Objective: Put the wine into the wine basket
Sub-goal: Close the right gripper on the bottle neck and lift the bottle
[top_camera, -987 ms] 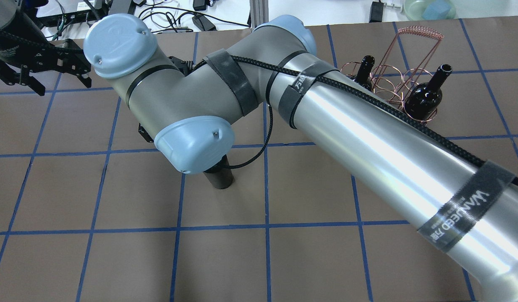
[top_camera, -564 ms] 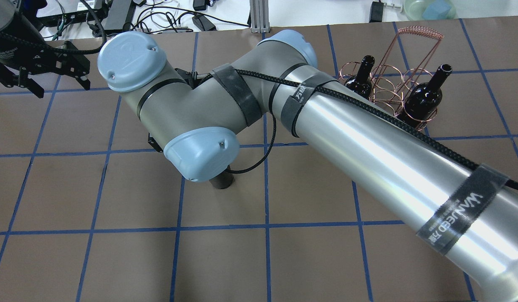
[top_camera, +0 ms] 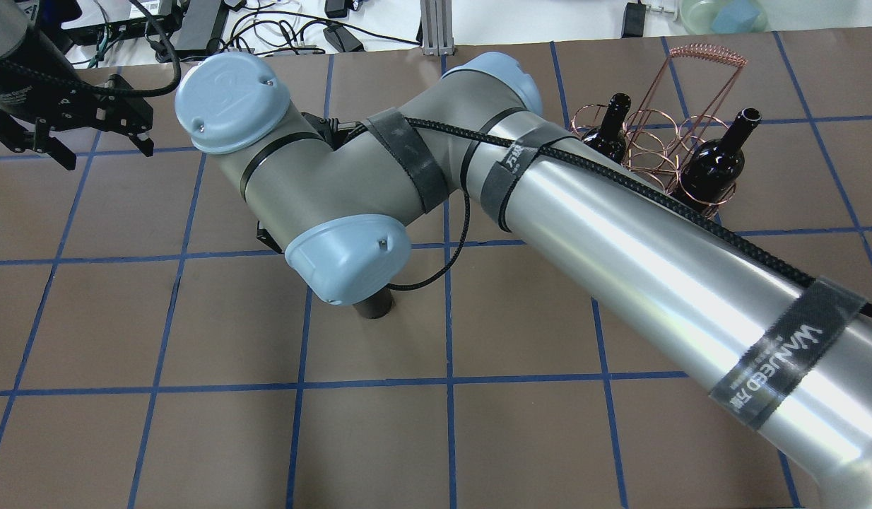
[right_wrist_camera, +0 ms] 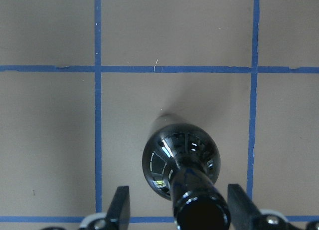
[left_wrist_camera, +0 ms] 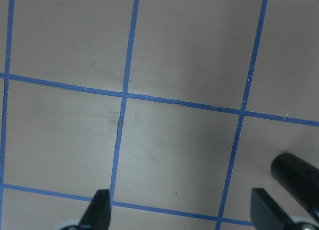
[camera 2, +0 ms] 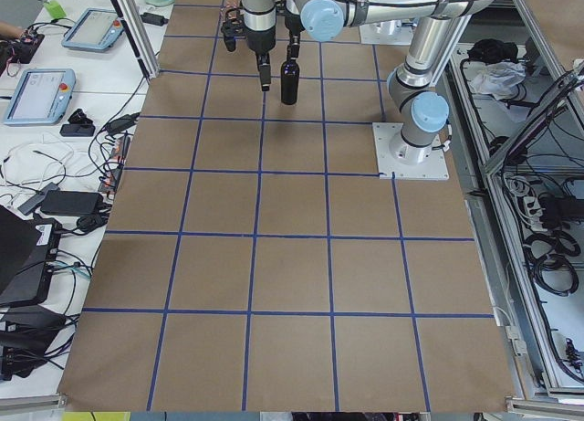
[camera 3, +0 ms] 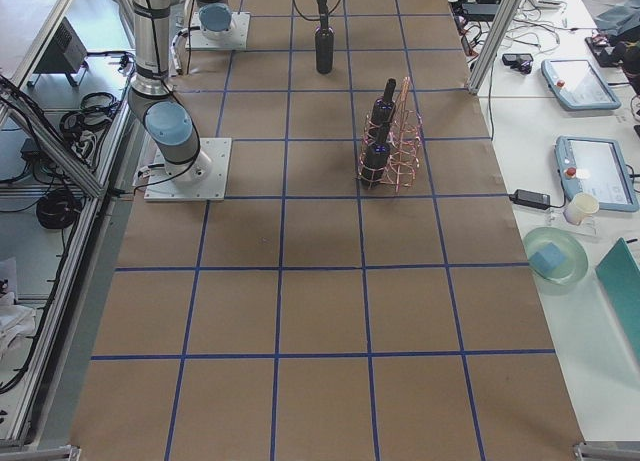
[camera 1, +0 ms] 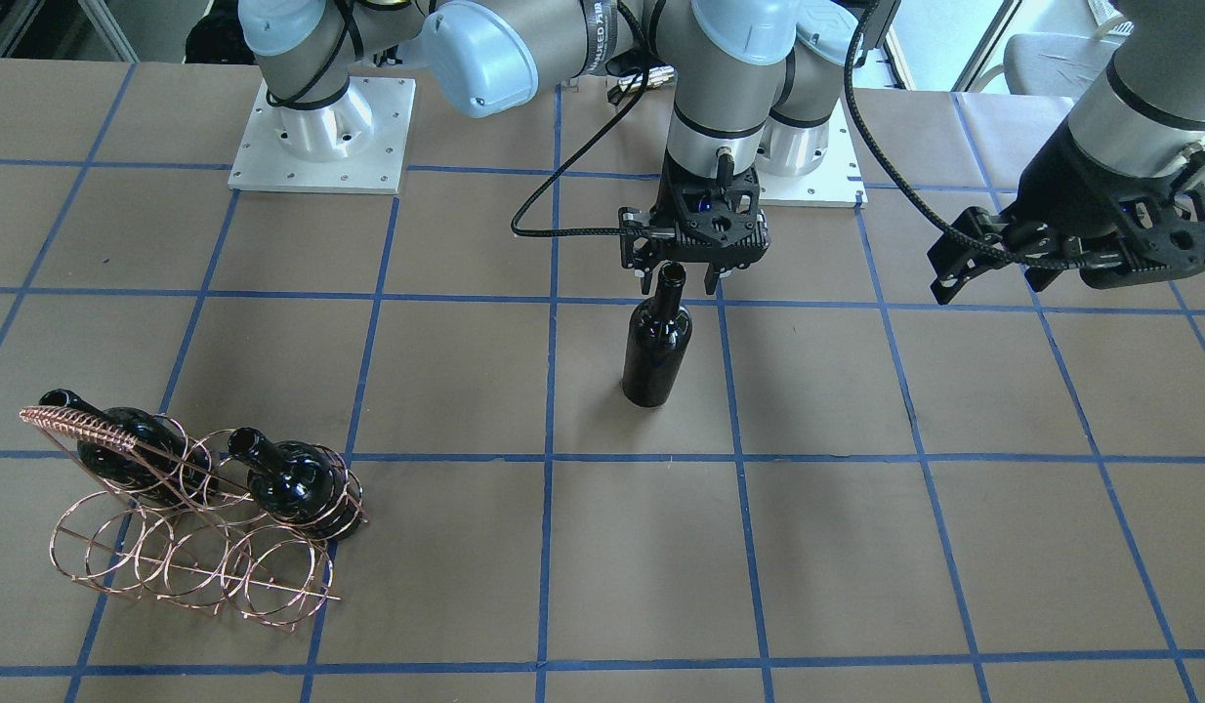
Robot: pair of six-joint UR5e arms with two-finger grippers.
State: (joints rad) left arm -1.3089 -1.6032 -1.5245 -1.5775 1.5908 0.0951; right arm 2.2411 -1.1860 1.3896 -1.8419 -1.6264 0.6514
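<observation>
Wine (camera 1: 658,347) stands upright on the counter (camera 1: 954,547) near its middle, well apart from the wine basket (camera 1: 192,557), which sits towards the robot's right and already holds two bottles (camera 1: 124,444) (camera 1: 295,478) in its outer rings. The middle ring appears free.

Right tool (camera 1: 677,283) hangs directly over the bottle mouth with its fingers (right_wrist_camera: 120,206) apart, one on each side of the neck and clear of the glass. Left tool (left_wrist_camera: 182,212) is also spread, holds nothing and hovers off to the robot's left.

Handling notes:
- Glass is rigid, glossy and probably slippery; expect little friction at the pads.
- An empty bottle is moderately heavy, with most of its weight in the body, so it may swing below a neck grip.
- Recommended hold: the slim neck just below the lip, which would act as a stop against slipping.
- Breakable: lower it gently into the wire ring.
</observation>
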